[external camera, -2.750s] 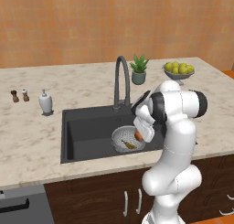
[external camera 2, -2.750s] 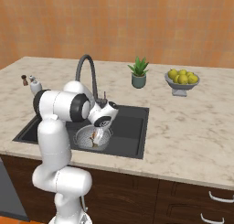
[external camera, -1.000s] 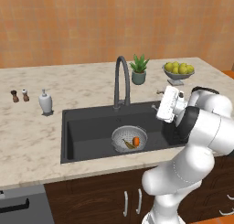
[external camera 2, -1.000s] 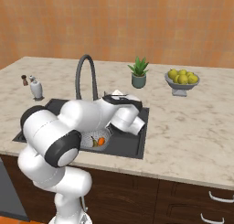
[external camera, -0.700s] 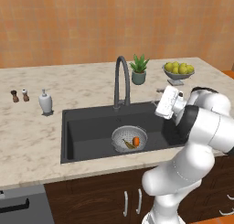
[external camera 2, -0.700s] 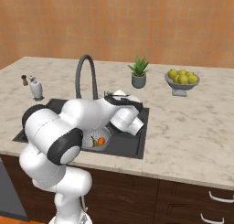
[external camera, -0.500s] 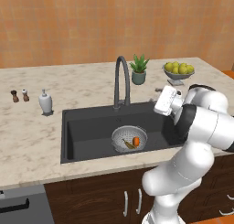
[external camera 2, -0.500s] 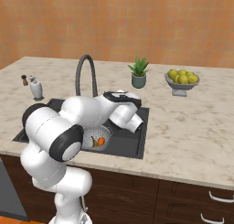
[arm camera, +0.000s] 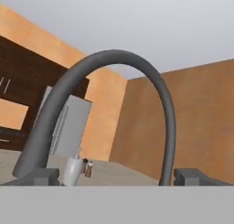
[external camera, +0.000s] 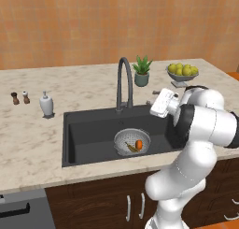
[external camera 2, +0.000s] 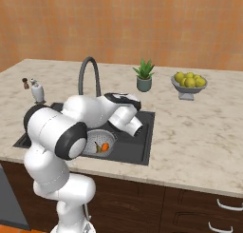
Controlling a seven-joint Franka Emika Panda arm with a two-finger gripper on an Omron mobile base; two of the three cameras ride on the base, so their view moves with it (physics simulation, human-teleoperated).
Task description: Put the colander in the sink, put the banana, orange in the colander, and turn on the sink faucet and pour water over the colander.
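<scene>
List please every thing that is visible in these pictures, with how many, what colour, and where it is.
sink: 1, matte black-grey, set in the counter
colander: 1, silvery-grey, in the sink
orange: 1, bright orange, in the colander
banana: 1, yellow, in the colander beside the orange
sink faucet: 1, dark grey, behind the sink
soap dispenser: 1, white, on the counter left of the sink
shakers: 2, one dark, one light-topped, far left on the counter
potted plant: 1, green in a grey pot, behind the faucet
fruit bowl: 1, grey with yellow-green fruit, at the back right
counter: 1, pale marble
gripper: 1, dark tips, open, facing the faucet
</scene>
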